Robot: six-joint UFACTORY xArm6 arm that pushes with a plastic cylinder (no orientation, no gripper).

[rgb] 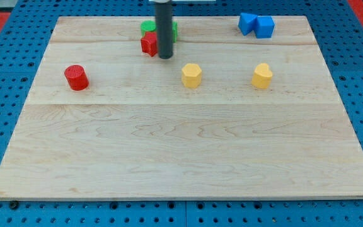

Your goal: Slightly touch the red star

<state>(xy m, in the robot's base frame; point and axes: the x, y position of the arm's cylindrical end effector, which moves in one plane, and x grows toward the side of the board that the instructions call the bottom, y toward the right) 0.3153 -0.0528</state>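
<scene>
**Rod tip at the red star, near the top of the surface**

The wooden surface (181, 145) fills most of the view, a pale board of joined planks lying on a blue pegboard (5, 126) that shows around its edges. Nothing here acts as a container; every block lies loose and directly on the board.

The dark rod comes down from the view's top, left of centre, and my tip (165, 57) ends on the board just at the right edge of the red star (148, 44). The rod covers the star's right side, so whether the tip touches it or stands a hair apart cannot be told. This arm carries no jaws, so there is nothing released or clenched to report.

Two blue blocks (256, 24) sit touching each other near the top right corner; their exact shapes are hard to make out. A green block (148, 26) lies just behind the red star, touching or nearly so, and is partly hidden by the rod.

A red cylinder (76, 77) stands alone toward the view's left. A yellow hexagon-like block (191, 75) lies right and below the tip, and a second yellow block (262, 75), heart-like in outline, sits further right, well apart from it.
</scene>
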